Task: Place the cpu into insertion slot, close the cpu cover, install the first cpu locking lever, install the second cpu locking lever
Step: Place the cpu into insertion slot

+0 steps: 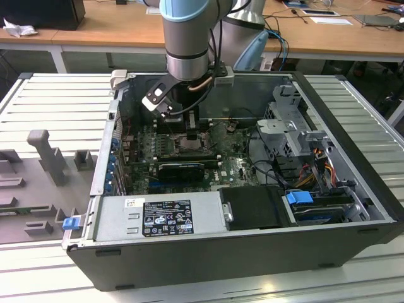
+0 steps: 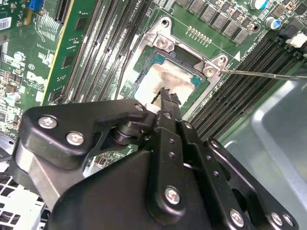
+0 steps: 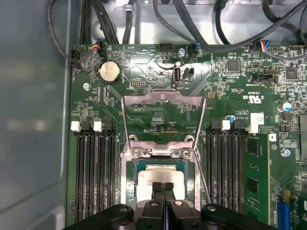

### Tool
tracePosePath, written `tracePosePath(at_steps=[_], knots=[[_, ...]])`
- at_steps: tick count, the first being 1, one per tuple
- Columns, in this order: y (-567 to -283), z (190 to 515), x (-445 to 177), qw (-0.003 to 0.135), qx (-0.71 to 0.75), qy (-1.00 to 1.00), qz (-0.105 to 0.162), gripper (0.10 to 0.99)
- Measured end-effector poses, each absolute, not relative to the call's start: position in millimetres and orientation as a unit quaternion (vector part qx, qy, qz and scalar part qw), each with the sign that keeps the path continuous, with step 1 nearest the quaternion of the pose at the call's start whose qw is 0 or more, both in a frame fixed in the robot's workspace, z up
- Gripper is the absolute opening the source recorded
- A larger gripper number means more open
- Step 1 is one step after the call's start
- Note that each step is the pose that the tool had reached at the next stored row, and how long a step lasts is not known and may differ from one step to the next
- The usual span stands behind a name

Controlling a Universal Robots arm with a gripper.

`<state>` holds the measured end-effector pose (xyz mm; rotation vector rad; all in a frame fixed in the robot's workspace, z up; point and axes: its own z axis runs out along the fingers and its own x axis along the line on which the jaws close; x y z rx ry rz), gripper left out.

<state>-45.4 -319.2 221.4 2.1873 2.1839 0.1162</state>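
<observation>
Seating the cpu (image 3: 160,175) in the socket (image 3: 127,178)
The gripper (image 3: 163,186), closed and empty, hangs over the cpu lying there; the cpu cover (image 3: 163,99) stands flipped open, keeping it reachable.

The cpu (image 3: 160,176) is showing a pale silvery metal top, streaked and matt. The cpu cover (image 3: 162,99) is presenting thin, dull grey sheet metal. The gripper (image 3: 163,187) is appearing matt black, with shiny steel screws (image 2: 172,195). The motherboard (image 3: 230,91) is gleaming glossy green; the case wall (image 3: 33,120) is reflecting softly as smooth grey metal.
</observation>
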Motion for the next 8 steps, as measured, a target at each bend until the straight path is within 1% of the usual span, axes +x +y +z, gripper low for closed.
tracePosePath(at_steps=[8], knots=[[-319.2,227.6,-45.4,0.024,0.707,0.705,0.038,0.106]])
